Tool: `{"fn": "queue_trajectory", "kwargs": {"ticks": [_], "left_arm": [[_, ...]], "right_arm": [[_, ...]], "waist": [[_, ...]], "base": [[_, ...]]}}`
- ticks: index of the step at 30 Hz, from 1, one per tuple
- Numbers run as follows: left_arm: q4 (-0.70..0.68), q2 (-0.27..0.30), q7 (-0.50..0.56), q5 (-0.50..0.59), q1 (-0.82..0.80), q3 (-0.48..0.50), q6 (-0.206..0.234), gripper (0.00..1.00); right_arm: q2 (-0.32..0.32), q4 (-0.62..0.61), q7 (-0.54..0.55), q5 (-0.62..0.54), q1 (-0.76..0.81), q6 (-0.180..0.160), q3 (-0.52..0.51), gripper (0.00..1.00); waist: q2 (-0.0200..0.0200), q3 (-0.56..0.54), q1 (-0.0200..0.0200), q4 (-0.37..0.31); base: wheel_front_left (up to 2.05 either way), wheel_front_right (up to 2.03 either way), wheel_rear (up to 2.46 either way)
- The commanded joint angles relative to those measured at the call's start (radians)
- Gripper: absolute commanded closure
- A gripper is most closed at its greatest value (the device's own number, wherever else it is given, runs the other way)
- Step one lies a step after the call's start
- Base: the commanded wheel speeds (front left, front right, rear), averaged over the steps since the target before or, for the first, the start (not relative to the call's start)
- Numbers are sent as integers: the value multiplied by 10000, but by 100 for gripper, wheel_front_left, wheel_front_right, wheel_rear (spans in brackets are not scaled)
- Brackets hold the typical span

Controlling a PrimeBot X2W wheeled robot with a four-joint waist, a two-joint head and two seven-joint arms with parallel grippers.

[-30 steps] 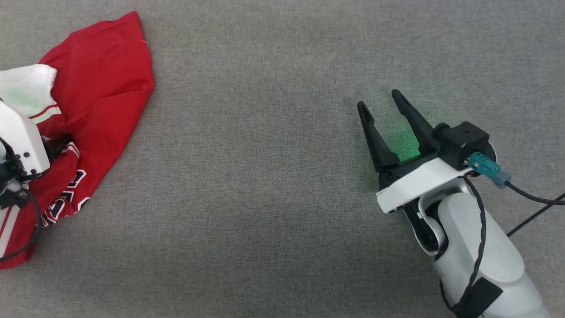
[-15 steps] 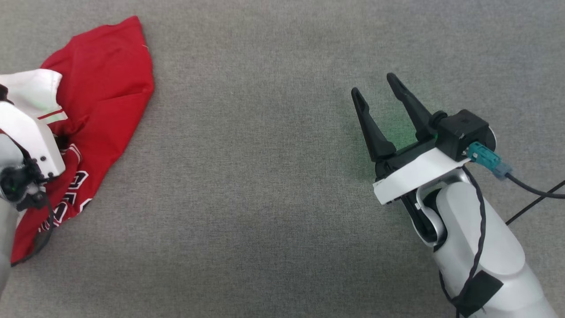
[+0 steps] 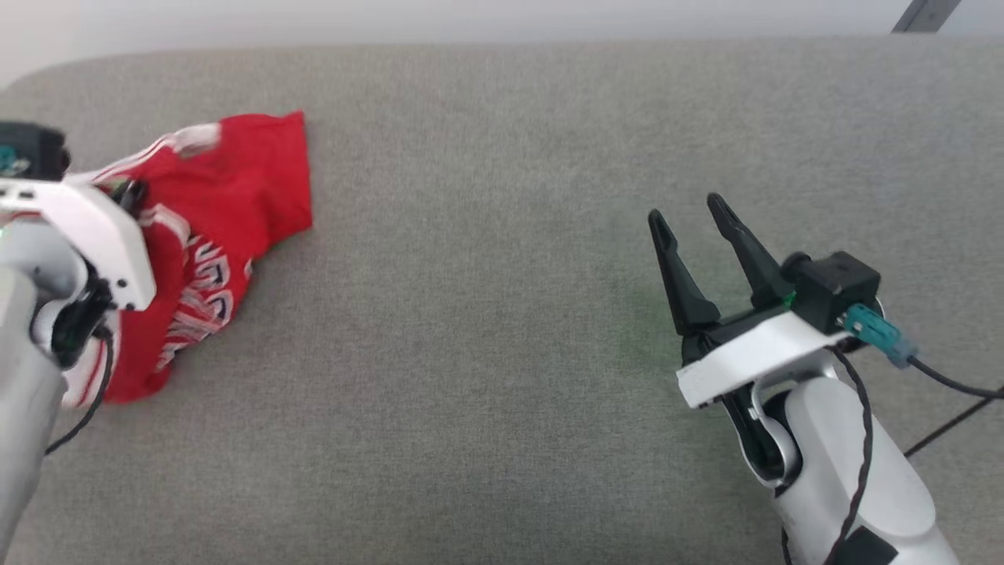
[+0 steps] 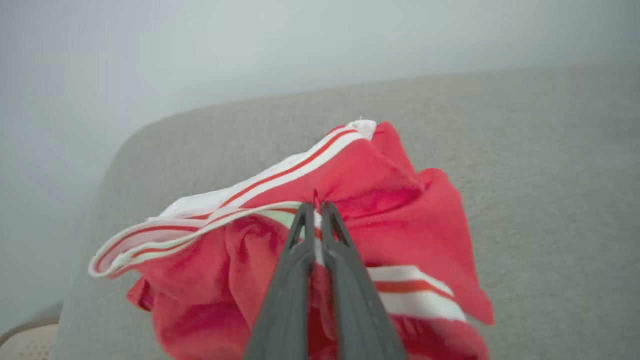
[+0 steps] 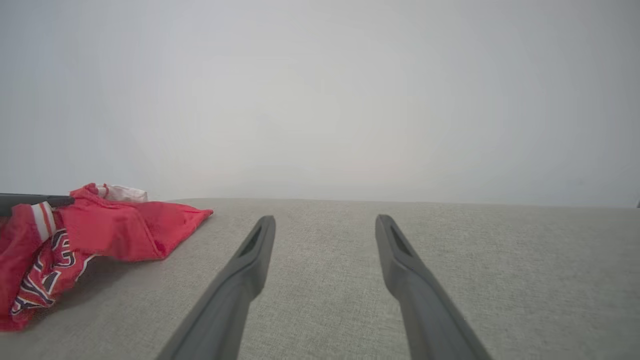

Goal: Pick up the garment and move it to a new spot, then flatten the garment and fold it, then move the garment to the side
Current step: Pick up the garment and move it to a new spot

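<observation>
A: Far left?
B: The left gripper [image 4: 314, 209], clenched on a crumpled red jersey shirt [image 3: 235, 184] with soft folds and striped white trim, at the left end of the grey woven tabletop [image 3: 471, 329].
A: And right?
B: The right gripper [image 3: 685, 208], its tapered dark fingers spread and holding nothing.

Print [image 3: 208, 292] on the garment [image 3: 243, 184] is too crumpled to read.

A table [image 3: 486, 235] covered in grey woven fabric is spreading across the head view, its far left corner curving round (the weave is showing plainly up close); a plain pale wall [image 3: 471, 20] is rising behind its far edge; soft, even light is falling over it; a dark slanted bar [image 3: 925, 14] is poking in at top right; a beige perforated surface [image 4: 22, 345] is showing beyond the corner.
</observation>
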Motion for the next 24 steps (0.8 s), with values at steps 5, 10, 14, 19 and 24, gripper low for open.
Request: {"fn": "queue_trajectory", "kwargs": {"ticks": [5,10,14,19,24], "left_arm": [[-1360,49,-315,117,-456,-840,-8,100],[-3050,-2,-145,50,-1046,-1847,-8,100],[-4305,-220,292,-164,-1574,-2875,-9,100],[-4598,-914,873,-544,-2289,-3993,11,100],[-3921,-1641,910,-782,-3069,-4997,11,100]], "right_arm": [[78,-177,-47,88,425,1,-398,0],[289,-469,-47,175,540,1,-661,0],[422,-680,-47,297,540,1,-777,0],[574,-941,-47,542,613,1,-1247,0],[628,-1183,-47,1075,634,1,-1562,0]], "waist": [[0,-368,-1,-398],[0,-263,-1,-1130],[0,35,-1,-1937],[0,581,-1,-2981],[0,1203,-1,-4069]], "base": [[0,0,0],[0,0,0],[0,0,0],[0,0,0],[0,0,0]]}}
